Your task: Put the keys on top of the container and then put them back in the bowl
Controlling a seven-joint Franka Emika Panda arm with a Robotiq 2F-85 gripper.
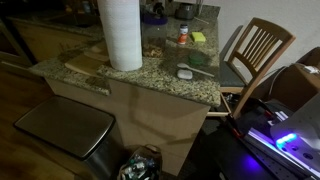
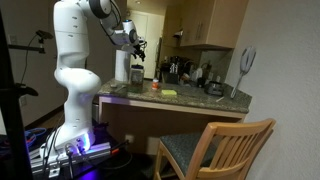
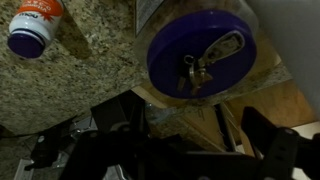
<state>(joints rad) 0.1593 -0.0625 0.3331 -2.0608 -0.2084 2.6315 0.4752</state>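
Exterior view: high, near, down onto speckled granite counter (image 1: 160, 82). Exterior view: level, farther, same counter (image 2: 175, 101). Wrist: close, slanting down.

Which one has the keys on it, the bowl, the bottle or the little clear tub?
The tub: the keys lie on its blue lid. The bottle is capped, and bears no keys.

Only 'Vitamin' and 'now' can be read anywhere. In the wrist view, at ten o'clock, the bottle (image 3: 35, 27) wears an orange label (image 3: 42, 10), its pale lettering mostly too blurred to make out.
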